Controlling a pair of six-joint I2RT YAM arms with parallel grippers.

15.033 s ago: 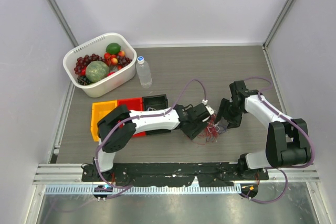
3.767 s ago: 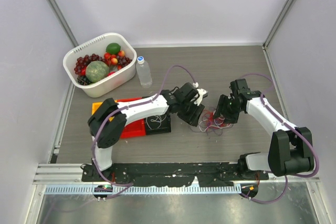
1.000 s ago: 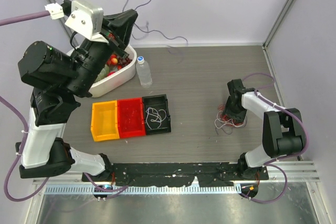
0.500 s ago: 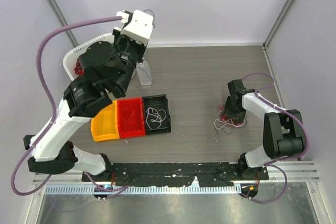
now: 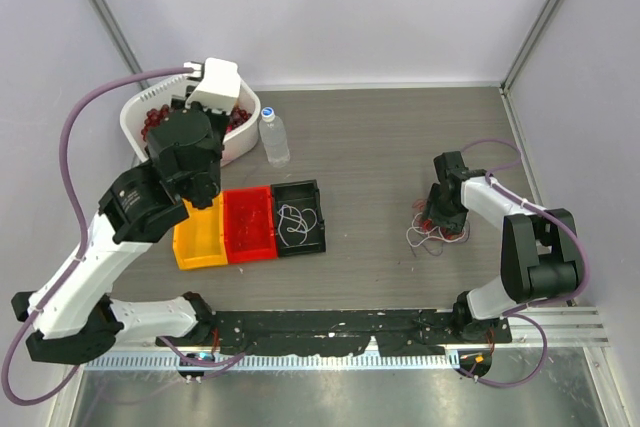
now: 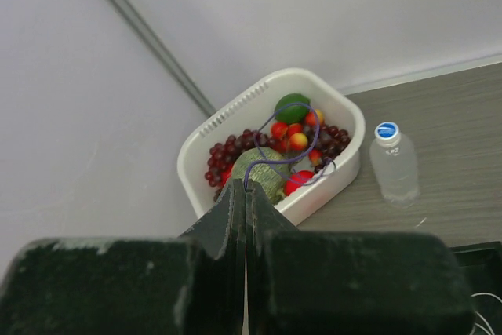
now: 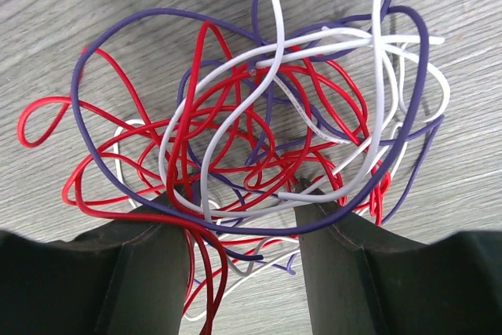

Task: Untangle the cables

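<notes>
A tangle of red, white and purple cables [image 7: 265, 126] lies on the table at the right [image 5: 432, 234]. My right gripper [image 7: 238, 216] stands open over it, pressed down at its near edge, with strands running loosely between the two fingers. My left gripper [image 6: 245, 187] is shut on the end of a thin purple cable [image 6: 316, 132], whose loop hangs above the white fruit basket [image 6: 235, 112]. In the top view my left arm [image 5: 160, 187] is raised over the table's left side. A white cable [image 5: 294, 222] lies coiled in the black bin [image 5: 303, 193].
The fruit basket [image 5: 240, 139] stands at the back left with a water bottle [image 5: 273, 137] beside it. Yellow [image 5: 199, 238], red [image 5: 249, 227] and black bins sit in a row at the left centre. Walls close in the table on three sides.
My left arm has risen from low over the table and now hangs over the basket, holding the purple cable. The right arm and the tangle have moved a little to the right.
</notes>
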